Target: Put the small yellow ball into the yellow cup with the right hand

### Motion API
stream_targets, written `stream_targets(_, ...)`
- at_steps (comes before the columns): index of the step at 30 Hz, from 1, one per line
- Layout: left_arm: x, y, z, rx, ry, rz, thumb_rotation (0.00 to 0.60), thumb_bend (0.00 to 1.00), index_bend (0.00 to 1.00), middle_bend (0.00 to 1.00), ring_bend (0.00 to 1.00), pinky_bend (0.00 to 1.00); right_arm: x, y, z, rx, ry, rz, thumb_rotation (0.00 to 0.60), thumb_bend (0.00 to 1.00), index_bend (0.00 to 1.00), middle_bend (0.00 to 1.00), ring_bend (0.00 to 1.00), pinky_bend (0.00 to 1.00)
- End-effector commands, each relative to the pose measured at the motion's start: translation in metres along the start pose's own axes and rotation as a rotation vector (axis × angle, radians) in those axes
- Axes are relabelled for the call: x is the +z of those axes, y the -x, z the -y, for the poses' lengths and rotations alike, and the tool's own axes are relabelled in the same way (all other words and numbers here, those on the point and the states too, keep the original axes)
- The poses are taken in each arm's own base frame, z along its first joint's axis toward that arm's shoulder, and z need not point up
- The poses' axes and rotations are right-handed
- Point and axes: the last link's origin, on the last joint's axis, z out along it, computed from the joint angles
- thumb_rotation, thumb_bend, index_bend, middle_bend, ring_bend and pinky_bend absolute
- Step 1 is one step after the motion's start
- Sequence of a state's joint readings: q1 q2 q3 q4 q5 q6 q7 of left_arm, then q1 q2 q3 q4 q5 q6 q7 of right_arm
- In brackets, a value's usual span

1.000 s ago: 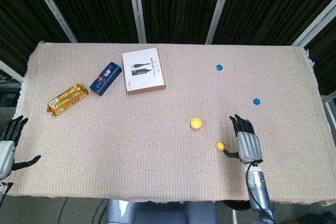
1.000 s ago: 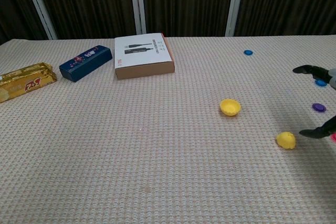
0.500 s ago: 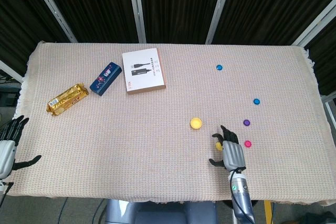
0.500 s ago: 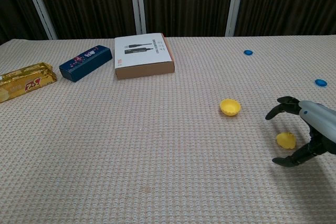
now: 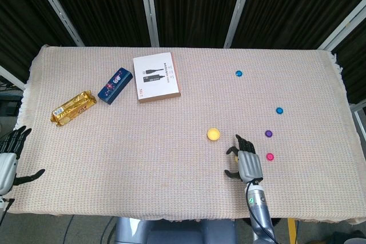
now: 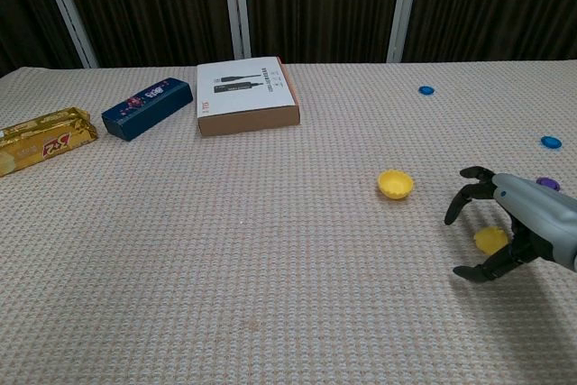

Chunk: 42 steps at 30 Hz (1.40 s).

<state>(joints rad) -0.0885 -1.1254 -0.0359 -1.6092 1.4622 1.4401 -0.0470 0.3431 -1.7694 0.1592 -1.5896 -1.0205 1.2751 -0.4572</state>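
The robot's right hand point(image 6: 509, 223) arches over the small yellow ball point(image 6: 490, 240) on the woven beige tablecloth point(image 5: 143, 141), fingers point(image 6: 469, 188) curled downward and spread, thumb reaching in below the ball; the chest view shows the ball on the cloth under the palm, fingertips around it but not clamped on it; from the head view the right hand point(image 5: 247, 163) covers most of the ball, so contact cannot be judged there. The yellow cup point(image 6: 395, 184) sits open side up just left of the hand, near but apart from it; it appears in the head view point(image 5: 213, 134) up and to the left of the hand.

The left hand point(image 5: 8, 158) lies at the table's near left edge, well apart from everything, fingers spread and holding nothing.

At the far left of the table a gold-wrapped snack bar point(image 5: 72, 107) lies just beside a dark blue snack box point(image 5: 116, 84); a white-topped cable box point(image 5: 156, 77) with brown sides rests further right; all three lie flat and separate. Small coloured discs dot the right half: a blue disc point(image 5: 239, 74) toward the far edge; a second blue disc point(image 5: 279, 110) nearer the right side; a purple disc point(image 5: 269, 134) and a pink disc point(image 5: 270, 156) just right of the right hand. Dark curtains point(image 5: 189, 4) with pale metal uprights hang behind the table.
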Motion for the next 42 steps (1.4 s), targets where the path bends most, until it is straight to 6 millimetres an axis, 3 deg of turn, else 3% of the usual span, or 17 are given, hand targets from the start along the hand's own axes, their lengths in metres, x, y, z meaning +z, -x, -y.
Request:
stream_targets(1,0.0,0.0,0.0,0.002,-0.001,-0.001,0.6,0.03,0.0,0.0,0.0,0.14,0.003,0.001,0.0,-0.012,-0.01,0.003,0.6,0.15,0.39,0.0,0.0,0.0)
stream_targets(19,-0.001,0.001,-0.001,0.0,0.0,0.009,0.6,0.03,0.0,0.0,0.0,0.14,0.019,-0.004,-0.017,-0.059,-0.007,0.034,0.6,0.25,0.4,0.0,0.0,0.0)
stream_targets(42,-0.001,0.0,-0.002,0.003,0.0,0.013,0.6,0.03,0.0,0.0,0.0,0.14,0.018,-0.011,-0.031,-0.068,-0.002,0.032,0.6,0.27,0.43,0.0,0.0,0.0)
